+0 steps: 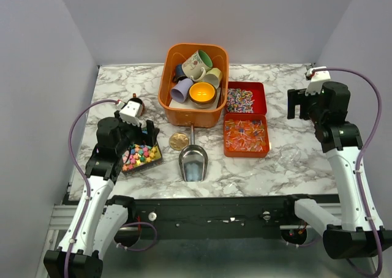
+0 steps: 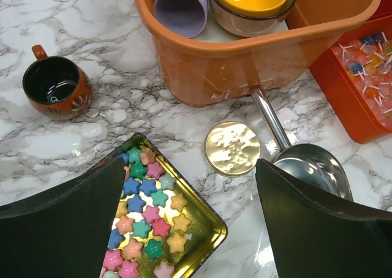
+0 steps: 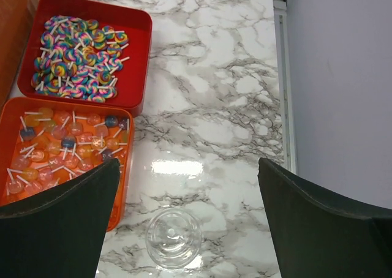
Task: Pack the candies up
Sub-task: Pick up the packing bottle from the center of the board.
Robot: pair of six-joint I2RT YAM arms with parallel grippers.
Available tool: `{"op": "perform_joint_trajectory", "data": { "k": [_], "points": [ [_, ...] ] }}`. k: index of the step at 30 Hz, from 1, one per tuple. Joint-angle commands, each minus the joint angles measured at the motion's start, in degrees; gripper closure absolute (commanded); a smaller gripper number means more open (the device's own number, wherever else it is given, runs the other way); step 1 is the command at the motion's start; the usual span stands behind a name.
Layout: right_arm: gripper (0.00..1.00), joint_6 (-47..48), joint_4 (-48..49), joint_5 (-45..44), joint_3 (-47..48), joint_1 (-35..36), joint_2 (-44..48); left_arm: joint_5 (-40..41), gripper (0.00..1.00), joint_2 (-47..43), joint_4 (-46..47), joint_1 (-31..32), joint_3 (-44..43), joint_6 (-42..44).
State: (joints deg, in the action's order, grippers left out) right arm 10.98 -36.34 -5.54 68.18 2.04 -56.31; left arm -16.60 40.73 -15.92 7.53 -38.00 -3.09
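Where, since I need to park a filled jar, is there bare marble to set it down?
Roomiest: the marble between the red trays and the table's right edge, beyond the clear cup. Also the back-left corner, between the orange tub and the table's left edge, behind the brown mug. Crowded: front centre-left, where scoop, gold disc and star-candy tin sit close together.

White marble-pattern desk (image 1: 278, 116) carried orange plastic tub (image 1: 193, 116), two red square trays (image 1: 264, 100), gold rectangular tin (image 2: 211, 226), round gold lid (image 1: 179, 141), steel scoop (image 1: 193, 161), brown ceramic mug (image 2: 56, 87), clear cup (image 3: 173, 238).
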Motion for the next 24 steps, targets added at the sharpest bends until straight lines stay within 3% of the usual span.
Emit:
{"op": "perform_joint_trajectory", "data": {
  "k": [1,4,10,19,24],
  "points": [
    [0.0,4.97,-2.33,1.4,-0.15,0.07,-1.08,-2.03,0.01,0.66,1.42,0.03,0.82,-0.34],
    [0.0,15.51,-10.92,10.36,-0.86,0.07,-2.13,-2.29,0.01,1.89,2.12,0.03,0.56,-0.51],
    [0.0,24.42,-18.68,13.28,-8.23,-1.25,-2.57,-1.68,0.01,3.74,3.71,0.03,0.38,-0.77],
    [0.12,26.81,-21.94,12.57,-21.06,-8.11,-6.17,-0.98,0.01,3.92,5.46,0.03,1.61,-1.21],
    [0.16,29.0,-18.86,14.59,-21.6,-8.37,-6.7,-0.98,0.01,3.83,5.9,0.03,2.14,-1.74]
  ]
}}
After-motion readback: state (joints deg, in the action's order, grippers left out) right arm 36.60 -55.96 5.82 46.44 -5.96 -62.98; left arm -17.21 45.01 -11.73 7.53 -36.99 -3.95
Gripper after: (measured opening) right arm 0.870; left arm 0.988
